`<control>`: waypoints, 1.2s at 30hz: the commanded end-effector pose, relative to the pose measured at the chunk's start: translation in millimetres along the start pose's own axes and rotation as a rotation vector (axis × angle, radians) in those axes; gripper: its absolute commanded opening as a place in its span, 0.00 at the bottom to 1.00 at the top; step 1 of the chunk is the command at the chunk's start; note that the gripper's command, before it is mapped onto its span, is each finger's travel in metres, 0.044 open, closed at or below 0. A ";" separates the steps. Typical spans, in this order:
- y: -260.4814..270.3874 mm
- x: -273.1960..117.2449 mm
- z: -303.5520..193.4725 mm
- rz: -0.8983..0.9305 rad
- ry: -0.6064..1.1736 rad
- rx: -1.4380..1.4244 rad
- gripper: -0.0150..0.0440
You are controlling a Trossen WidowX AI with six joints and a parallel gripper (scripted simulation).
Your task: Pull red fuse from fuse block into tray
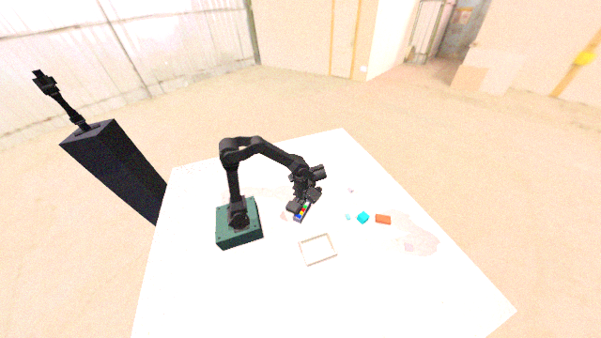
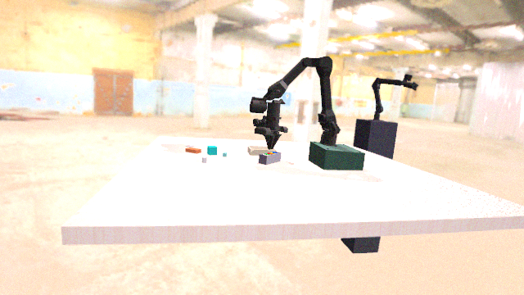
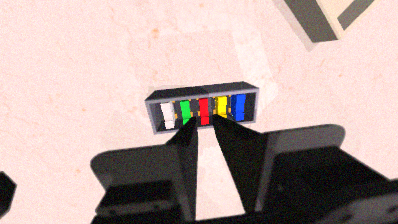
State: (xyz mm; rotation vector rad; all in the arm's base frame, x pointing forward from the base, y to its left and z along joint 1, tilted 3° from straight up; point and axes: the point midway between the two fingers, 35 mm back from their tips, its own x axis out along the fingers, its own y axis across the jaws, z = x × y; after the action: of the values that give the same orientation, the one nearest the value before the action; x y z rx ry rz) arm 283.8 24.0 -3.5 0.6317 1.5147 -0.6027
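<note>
The red fuse (image 3: 204,107) (image 1: 303,209) stands in the middle slot of the grey fuse block (image 3: 180,94) (image 2: 264,159). A green fuse (image 3: 185,109) and a white fuse (image 3: 167,113) are on its left in the wrist view, a yellow fuse (image 3: 222,104) and a blue fuse (image 3: 239,107) on its right. My gripper (image 3: 204,119) (image 2: 270,147) points down just above the block, its fingers a small gap apart and empty. In the wrist view the tips overlap the block's near edge; their exact height is unclear. The empty tray (image 1: 322,260) (image 2: 257,151) (image 3: 317,25) lies apart from the block.
A teal cube (image 1: 362,217) (image 2: 212,150), an orange block (image 1: 382,219) (image 2: 193,151), a small teal cube (image 1: 347,216) (image 2: 224,154) and a small grey cube (image 1: 350,190) (image 2: 204,160) lie beyond the block. The arm stands on a green base (image 1: 225,240) (image 2: 341,159).
</note>
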 end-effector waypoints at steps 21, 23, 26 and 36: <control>-2.2 14.5 -0.9 0.001 0.007 0.002 0.38; -2.2 14.7 -0.9 0.001 0.007 0.002 0.38; -2.2 16.1 -0.9 0.001 0.007 0.002 0.38; -2.2 24.4 -1.0 0.000 0.007 0.002 0.38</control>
State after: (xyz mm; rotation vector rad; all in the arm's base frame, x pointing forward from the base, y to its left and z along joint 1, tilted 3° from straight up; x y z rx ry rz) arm 282.4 23.0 -24.8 0.6338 1.5158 -0.6062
